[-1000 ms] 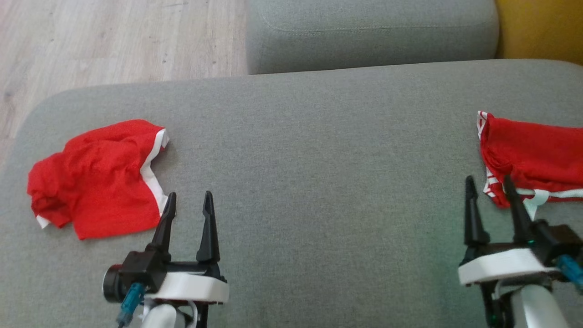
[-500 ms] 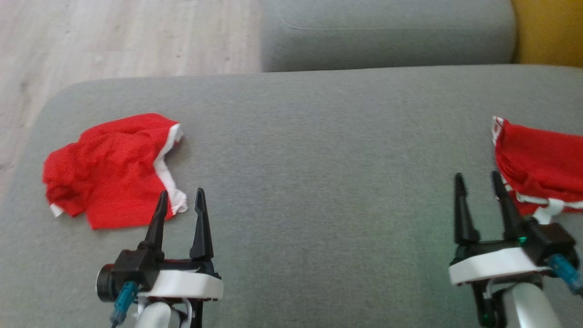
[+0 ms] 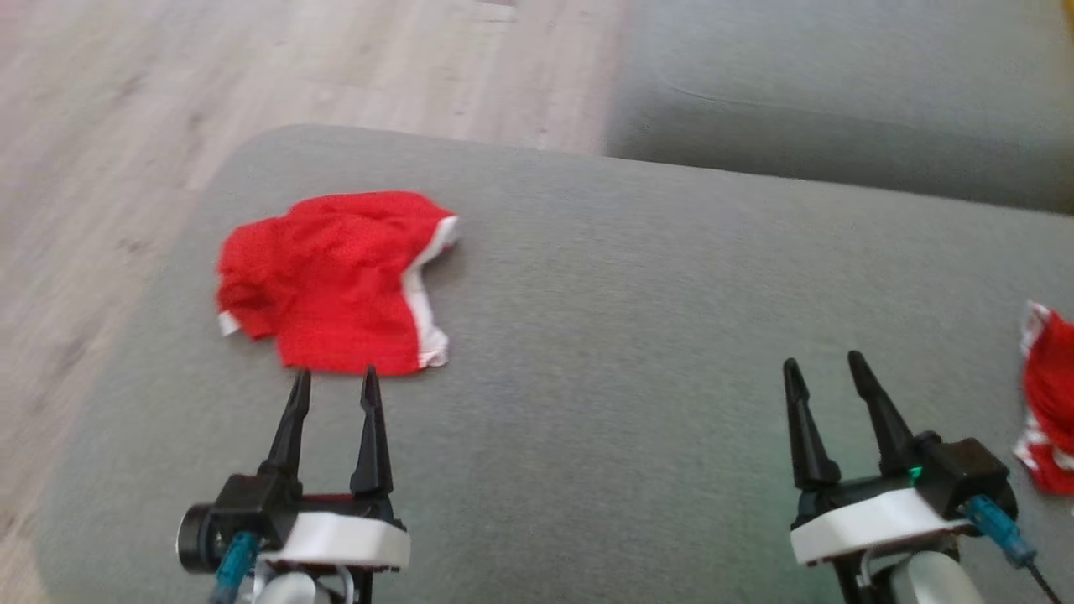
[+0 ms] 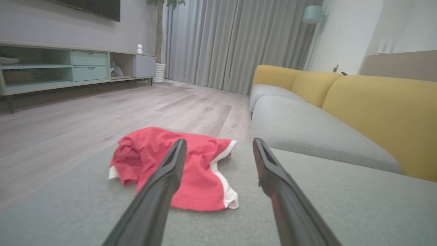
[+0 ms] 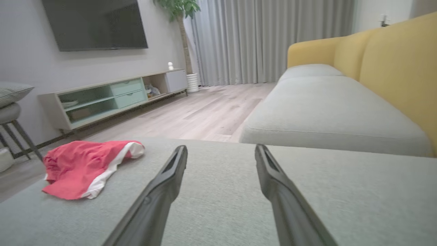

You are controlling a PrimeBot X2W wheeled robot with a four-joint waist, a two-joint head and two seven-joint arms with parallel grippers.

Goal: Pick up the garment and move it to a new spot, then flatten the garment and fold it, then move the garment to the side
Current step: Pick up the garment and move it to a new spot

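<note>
grey sofa cushion (image 3: 638, 277): carries both cloths | red garment (image 3: 336, 277): crumpled, white-trimmed, lying on cushion's left part | second red cloth (image 3: 1049, 403): at far right edge | left tool (image 3: 336, 374): fingers spread, empty, tips just short of garment's near hem | right tool (image 3: 822, 361): fingers spread, empty, over bare cushion

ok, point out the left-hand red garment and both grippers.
red garment (image 3: 336, 281), head view, middle of the red cloth.
left gripper (image 3: 336, 377), head view, midway between its fingertips.
right gripper (image 3: 821, 359), head view, midway between its fingertips.
</note>
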